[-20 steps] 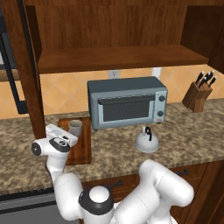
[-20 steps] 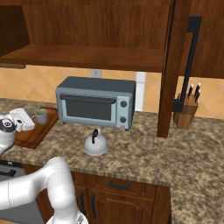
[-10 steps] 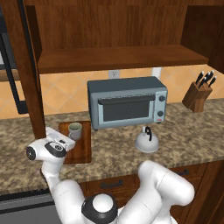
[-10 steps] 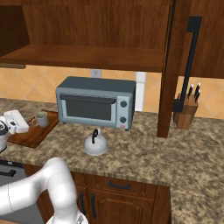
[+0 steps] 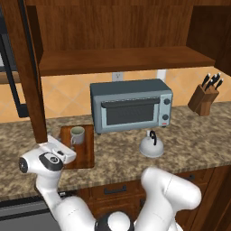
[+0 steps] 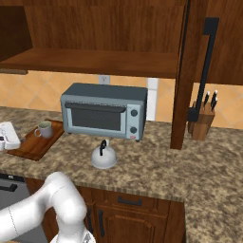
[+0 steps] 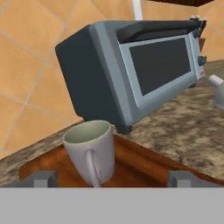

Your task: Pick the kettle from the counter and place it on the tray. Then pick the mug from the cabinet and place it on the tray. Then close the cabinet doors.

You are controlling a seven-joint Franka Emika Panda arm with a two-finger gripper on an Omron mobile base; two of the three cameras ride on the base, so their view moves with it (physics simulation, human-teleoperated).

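Note:
The grey-beige mug (image 5: 77, 134) (image 6: 45, 128) (image 7: 89, 148) stands upright on the reddish wooden tray (image 5: 85, 155) (image 6: 33, 147) (image 7: 144, 162), left of the toaster oven. My gripper (image 5: 66, 153) (image 6: 8, 135) (image 7: 111, 179) hovers at the tray's front left, open, its fingertips wide apart and short of the mug. The silvery kettle (image 5: 151, 145) (image 6: 104, 155) (image 7: 217, 94) sits on the granite counter (image 5: 194, 131) in front of the oven. Above, the cabinet (image 5: 122, 58) (image 6: 95, 61) shows a bare shelf. Both of its doors (image 5: 28, 67) (image 6: 190, 71) stand wide open.
A grey toaster oven (image 5: 131, 107) (image 6: 104, 110) stands against the back wall right of the tray and behind the kettle. A knife block (image 5: 203, 99) (image 6: 200, 124) sits at the far right. The right door's black bar handle (image 6: 205, 66) juts toward me.
My hand has drawn back a little toward the front left, away from the mug. The mug stays upright on the tray, and the kettle has not moved.

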